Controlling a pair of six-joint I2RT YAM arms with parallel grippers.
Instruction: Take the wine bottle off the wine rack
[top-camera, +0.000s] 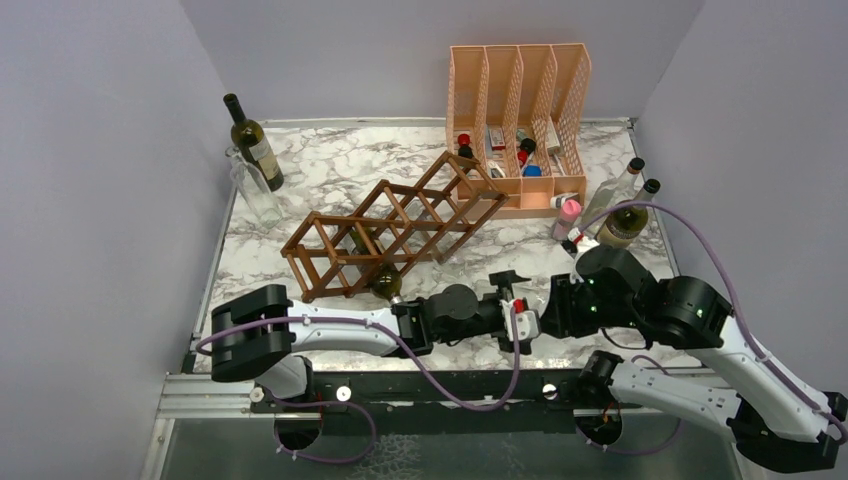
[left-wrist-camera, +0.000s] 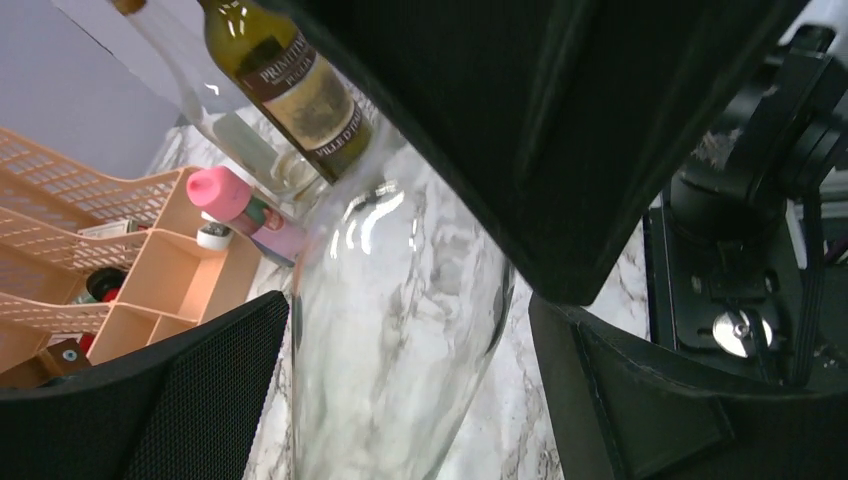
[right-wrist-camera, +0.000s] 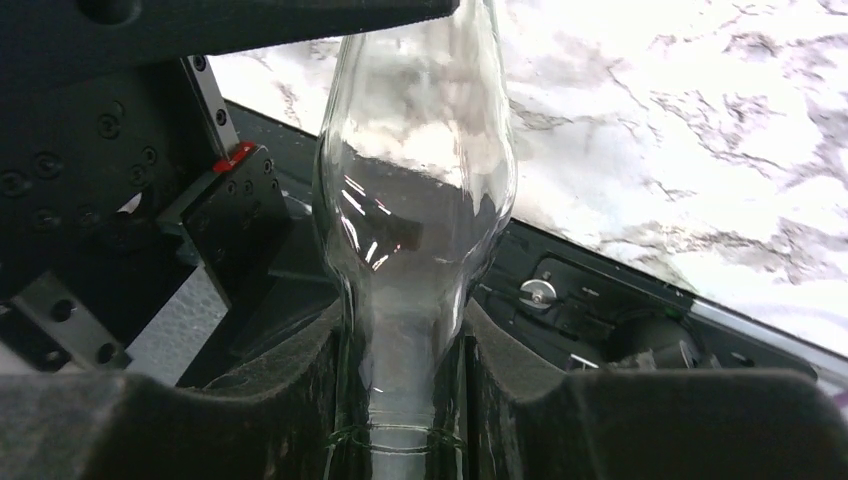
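Top external view: the wine rack is seen lying aslant on the marble tabletop, with a green bottle lodged in a near-end cell. The left gripper and right gripper are found facing one another at the near edge, well apart from the rack. The glass between them can hardly be made out here.

Left wrist view: the wine bottle is noted as clear, colourless glass, unlabelled. Its broad body lies between the jaws of the left gripper, which are set wide. A strip of tabletop is visible between the glass and the finger at picture right.

Right wrist view: the same clear bottle is recorded off the rack. Its narrow neck is clamped between the jaws of the right gripper, both pads pressed against the glass.
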